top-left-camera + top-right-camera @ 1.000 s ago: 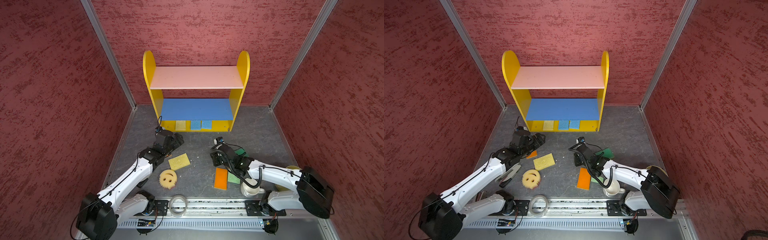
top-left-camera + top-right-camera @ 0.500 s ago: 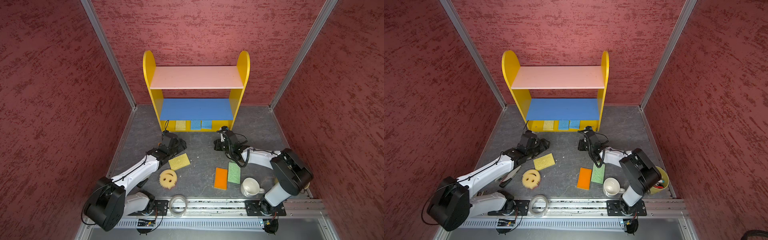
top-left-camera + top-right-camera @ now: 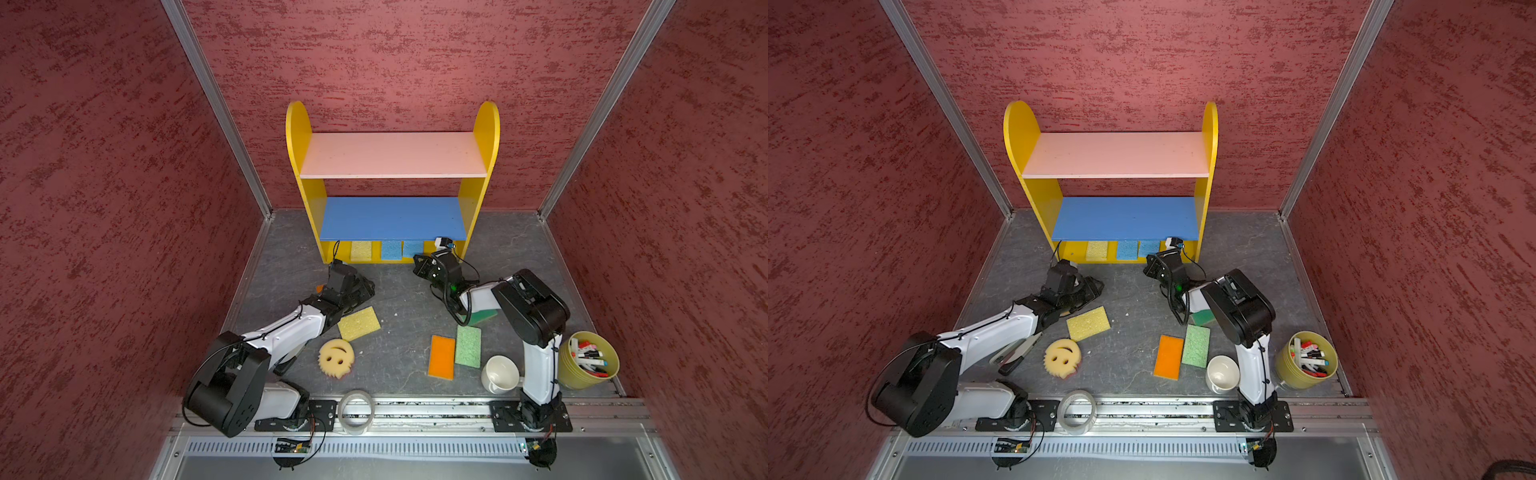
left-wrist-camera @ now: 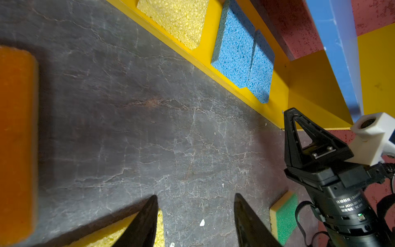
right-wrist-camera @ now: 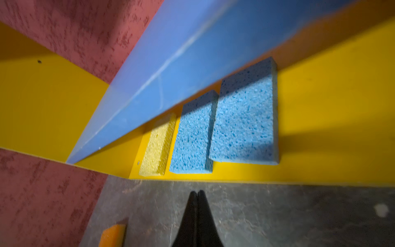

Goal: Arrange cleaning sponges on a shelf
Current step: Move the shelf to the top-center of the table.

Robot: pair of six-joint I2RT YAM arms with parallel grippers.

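Observation:
The shelf (image 3: 392,154) stands at the back wall; its yellow base holds a yellow sponge (image 3: 361,250) and two blue sponges (image 3: 391,249) (image 5: 245,119). On the floor lie a yellow sponge (image 3: 358,323), a smiley sponge (image 3: 336,358), an orange one (image 3: 441,356), a light green one (image 3: 468,346) and a dark green one (image 3: 484,316) partly under the right arm. Another orange sponge (image 4: 15,139) lies beside my left gripper (image 4: 195,197), which is open over bare floor with nothing between its fingers. My right gripper (image 5: 197,192) is shut and empty, just in front of the shelf base.
A white mug (image 3: 498,374) and a yellow cup of markers (image 3: 588,361) stand at the front right by the right arm's base. A clear tape ring (image 3: 356,411) sits on the front rail. Red walls close in both sides and the back.
My right gripper has shut and moved forward to the shelf base. My left gripper has narrowed and come down, still just behind the yellow floor sponge.

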